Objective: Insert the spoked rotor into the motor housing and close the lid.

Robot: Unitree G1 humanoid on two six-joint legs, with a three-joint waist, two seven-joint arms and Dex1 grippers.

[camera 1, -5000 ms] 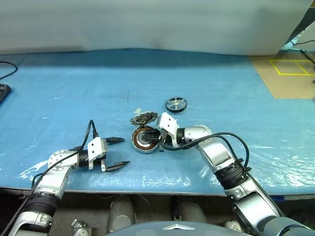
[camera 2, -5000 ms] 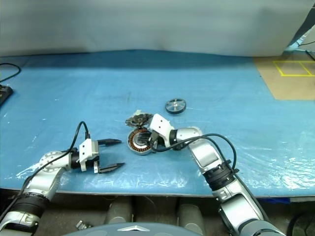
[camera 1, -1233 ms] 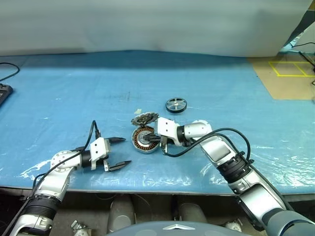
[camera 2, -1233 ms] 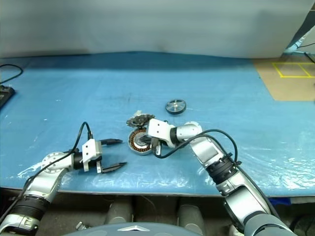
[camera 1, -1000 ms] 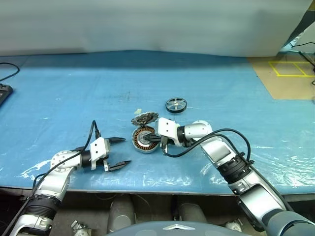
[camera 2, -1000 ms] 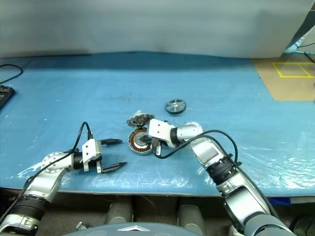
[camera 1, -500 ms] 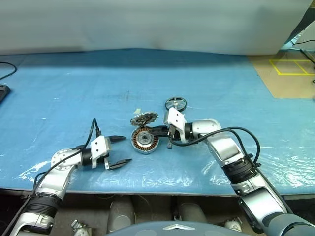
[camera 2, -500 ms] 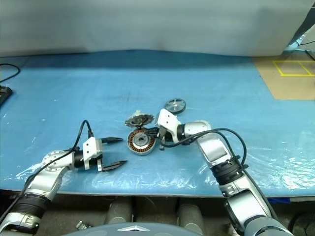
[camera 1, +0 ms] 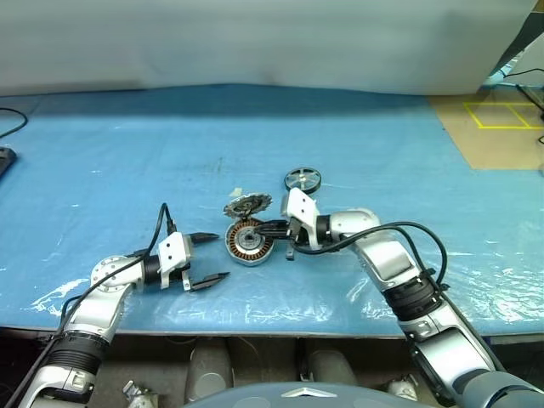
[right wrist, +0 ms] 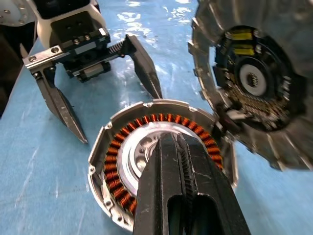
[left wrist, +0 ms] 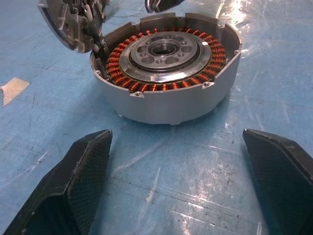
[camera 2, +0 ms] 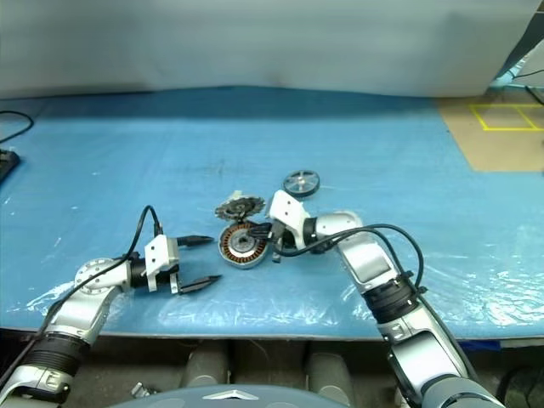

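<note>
The motor housing [camera 1: 249, 241] lies flat on the blue table, copper windings around a silvery centre [left wrist: 166, 73]. The toothed lid [camera 1: 247, 205] leans tilted against its far edge [right wrist: 254, 83]. Behind and to the right, the spoked rotor [camera 1: 303, 179] rests alone on the table. My right gripper [camera 1: 258, 228] is shut and empty, its fingers [right wrist: 172, 147] hovering over the housing's right rim and pointing left. My left gripper [camera 1: 220, 256] stands open just left of the housing, fingers [left wrist: 83, 171] wide apart and level with it, touching nothing.
The blue plastic sheet [camera 1: 127, 153] covers most of the table, with the front edge just below my left arm. A small pale scrap [camera 1: 239, 192] lies beside the lid. A brown patch of the table top with yellow tape [camera 1: 501, 115] shows at the far right.
My right gripper has gone from slightly open to shut. The left arm has shifted slightly and the parts have kept still.
</note>
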